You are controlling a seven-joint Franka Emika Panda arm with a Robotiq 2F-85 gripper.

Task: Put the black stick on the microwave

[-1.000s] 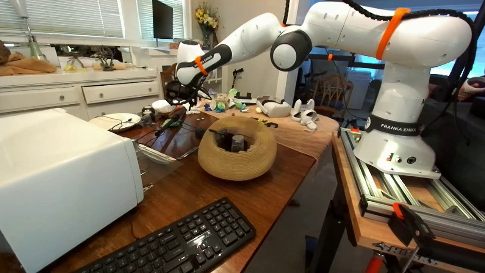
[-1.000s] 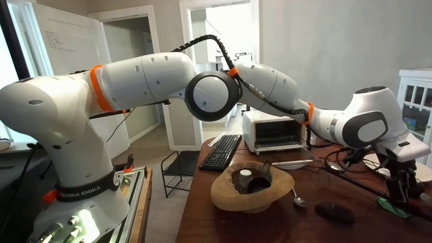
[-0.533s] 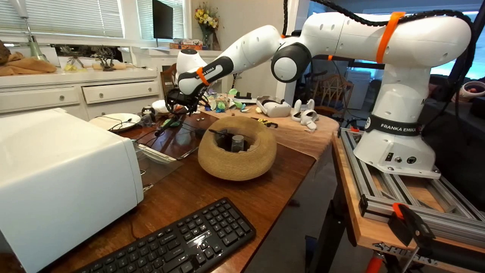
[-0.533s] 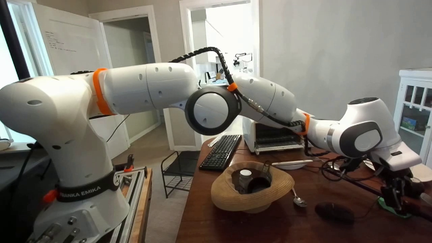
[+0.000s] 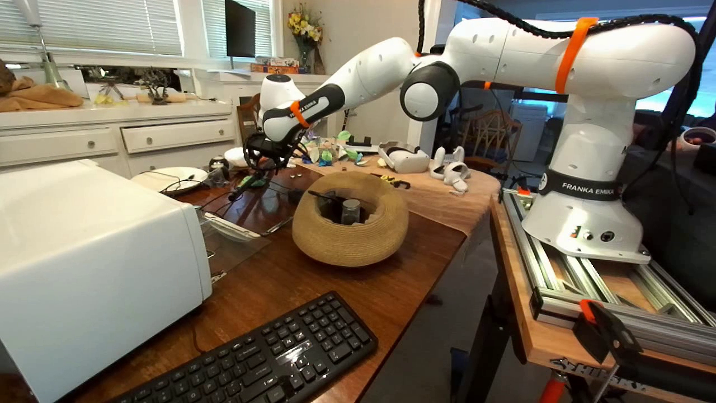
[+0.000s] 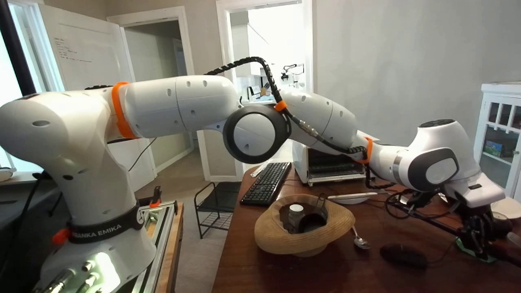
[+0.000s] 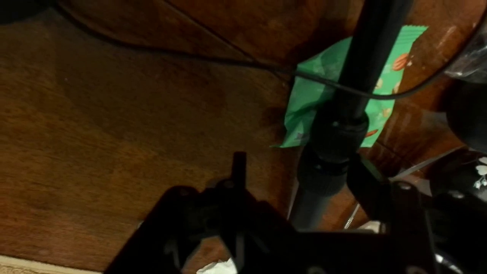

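The black stick [image 7: 365, 57] lies on the table, partly over a green packet; it also shows in both exterior views [image 5: 239, 191] [image 6: 441, 228]. My gripper [image 7: 296, 158] is open and low around it. In the wrist view the stick passes between the fingers: the right finger [image 7: 367, 182] is close beside it, touching or nearly so, and the left finger [image 7: 239, 169] stands apart with a gap. The gripper also shows in both exterior views [image 5: 269, 169] [image 6: 474, 244]. The white microwave [image 5: 100, 252] stands on the table; in an exterior view [image 6: 300, 160] its dark front shows, partly behind the arm.
A woven hat-like bowl [image 5: 347, 246] holding a jar stands between the arm base and the microwave. A keyboard [image 6: 266, 183], spoon [image 6: 361, 243], mouse [image 6: 403, 255] and white plate [image 5: 187, 176] lie around. The green packet [image 7: 304, 110] and a thin cable [image 7: 209, 59] are at the stick.
The arm has lowered, bringing my gripper down around the black stick, with a small shift in the last half second. The stick has not visibly moved.
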